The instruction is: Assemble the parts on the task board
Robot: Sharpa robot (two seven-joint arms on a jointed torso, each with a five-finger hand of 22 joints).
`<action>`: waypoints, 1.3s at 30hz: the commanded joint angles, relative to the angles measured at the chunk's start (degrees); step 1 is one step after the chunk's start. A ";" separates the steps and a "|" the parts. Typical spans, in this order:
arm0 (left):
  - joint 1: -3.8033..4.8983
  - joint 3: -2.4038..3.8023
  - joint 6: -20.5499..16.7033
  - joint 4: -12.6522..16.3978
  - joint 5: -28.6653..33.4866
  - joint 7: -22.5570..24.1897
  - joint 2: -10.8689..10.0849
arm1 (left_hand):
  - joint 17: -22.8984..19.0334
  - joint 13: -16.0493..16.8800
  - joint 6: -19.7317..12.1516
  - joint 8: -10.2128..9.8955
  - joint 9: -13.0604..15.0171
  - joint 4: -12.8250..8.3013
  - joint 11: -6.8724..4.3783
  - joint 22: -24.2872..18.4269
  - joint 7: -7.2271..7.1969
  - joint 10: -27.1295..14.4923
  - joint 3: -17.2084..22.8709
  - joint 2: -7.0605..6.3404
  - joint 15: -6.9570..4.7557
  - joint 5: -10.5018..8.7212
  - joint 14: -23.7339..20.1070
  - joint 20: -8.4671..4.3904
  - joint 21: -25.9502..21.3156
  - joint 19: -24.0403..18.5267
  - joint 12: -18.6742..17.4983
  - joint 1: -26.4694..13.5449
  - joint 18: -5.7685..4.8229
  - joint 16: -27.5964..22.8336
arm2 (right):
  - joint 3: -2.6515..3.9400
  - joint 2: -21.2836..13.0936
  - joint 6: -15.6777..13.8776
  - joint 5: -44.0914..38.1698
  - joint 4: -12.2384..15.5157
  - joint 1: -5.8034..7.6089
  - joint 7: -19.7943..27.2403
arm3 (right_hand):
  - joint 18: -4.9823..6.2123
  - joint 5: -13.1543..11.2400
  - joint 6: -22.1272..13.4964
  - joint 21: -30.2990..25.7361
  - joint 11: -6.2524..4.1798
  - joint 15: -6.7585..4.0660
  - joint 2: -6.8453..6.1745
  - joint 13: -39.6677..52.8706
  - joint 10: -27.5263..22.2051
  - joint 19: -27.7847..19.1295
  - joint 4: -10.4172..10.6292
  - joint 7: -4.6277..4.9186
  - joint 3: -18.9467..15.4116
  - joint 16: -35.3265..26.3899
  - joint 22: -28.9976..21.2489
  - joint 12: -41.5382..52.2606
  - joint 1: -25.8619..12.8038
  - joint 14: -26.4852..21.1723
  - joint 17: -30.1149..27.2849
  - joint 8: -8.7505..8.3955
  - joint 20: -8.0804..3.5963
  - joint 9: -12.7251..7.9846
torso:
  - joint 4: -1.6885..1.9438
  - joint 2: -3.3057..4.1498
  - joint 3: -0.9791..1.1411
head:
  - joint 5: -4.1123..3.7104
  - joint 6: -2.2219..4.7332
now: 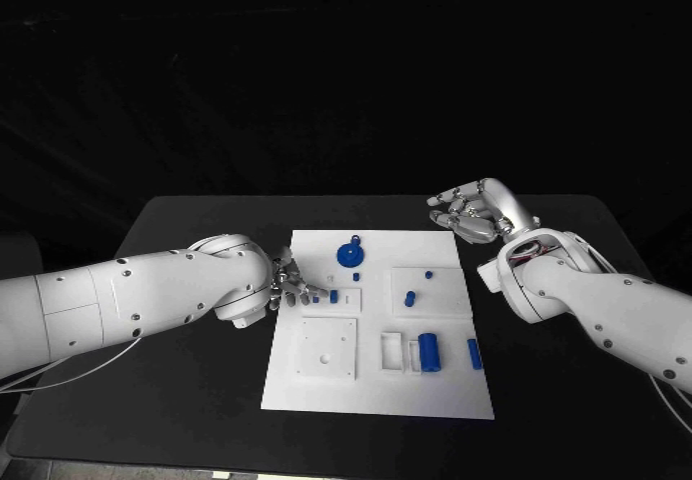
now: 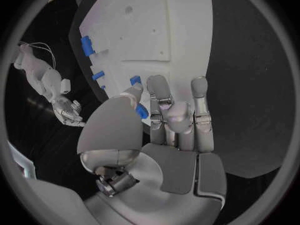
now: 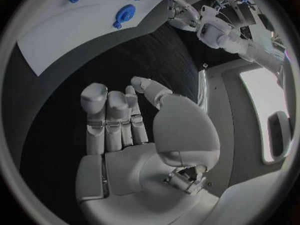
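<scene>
The white task board [image 1: 378, 385] lies mid-table. My left hand [image 1: 290, 283] reaches over its left edge, and a small blue part [image 2: 142, 111] sits on the board below its fingers. A second small part [image 1: 333, 296] lies just beyond the fingertips. On the board are a round blue knobbed piece [image 1: 351, 254], several small blue pegs [image 1: 428, 272] [image 1: 410, 297], a blue cylinder [image 1: 428, 352] and a blue bar [image 1: 475, 353]. My right hand [image 1: 476, 212] hovers off the board's far right corner, fingers apart, holding nothing. The right wrist view shows the round piece [image 3: 125, 12] on the board [image 3: 69, 35].
The board carries a raised square plate [image 1: 327, 348] near its left side and narrow slots [image 1: 392, 352] beside the cylinder. Black table [image 1: 188, 225] surrounds the board on all sides. My right arm [image 2: 44, 80] appears across the table in the left wrist view.
</scene>
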 commanded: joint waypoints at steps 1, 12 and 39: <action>0.02 0.04 -1.42 0.45 1.37 0.84 -0.32 | -0.29 -0.13 1.00 -0.58 -0.21 0.77 0.41 0.99 0.35 2.78 -4.82 -0.94 -0.09 -0.17 -0.16 -0.48 -0.32 -0.09 -0.40 -2.19 -0.62 -0.38 | 0.00 -0.02 0.82 -0.02 -0.05 -0.10 0.17 | 0.48 0.18 -0.01 0.23 0.06 0.00 0.02 -0.04 -0.39 -0.25 -0.17 0.39 0.26 -0.16 5.09 -0.17 -0.37 -0.43 -0.09 -0.21 0.35 -0.05 | 0.01 0.01 -0.04 | -0.15 -0.02; 0.61 0.13 -4.62 1.44 3.69 2.24 -2.10 | -7.97 -1.84 -1.94 -2.06 -1.84 0.83 0.95 0.44 1.37 2.68 -12.99 -1.18 -0.31 -0.18 -1.76 -3.55 -2.02 -0.48 -4.67 -4.38 -3.39 -5.68 | 0.00 -0.02 0.83 -0.02 -0.25 -0.27 0.14 | 0.49 0.21 -0.06 0.28 0.07 0.00 0.04 -0.08 -0.41 -0.25 -0.33 0.42 0.43 -0.18 5.10 -0.22 -0.28 -0.44 -0.10 -0.22 0.35 -0.05 | 0.01 -0.01 0.00 | -0.14 0.20; 1.05 0.05 -17.81 -4.30 -19.60 38.66 4.40 | -23.78 -2.46 -16.01 -2.59 -30.72 -24.64 8.11 -2.82 8.29 -9.24 -0.38 7.93 5.82 9.62 -9.33 0.73 -17.10 -8.64 -40.24 20.51 -3.02 -34.93 | -0.01 0.28 0.21 1.01 -1.09 -0.40 0.97 | 1.40 0.83 -0.92 -12.45 0.07 0.08 -0.38 -9.68 -1.55 -1.67 -1.21 0.65 1.21 -9.16 2.15 -8.72 -0.79 -2.83 -6.77 -0.22 0.51 -0.05 | -0.49 0.40 0.13 | -1.33 2.20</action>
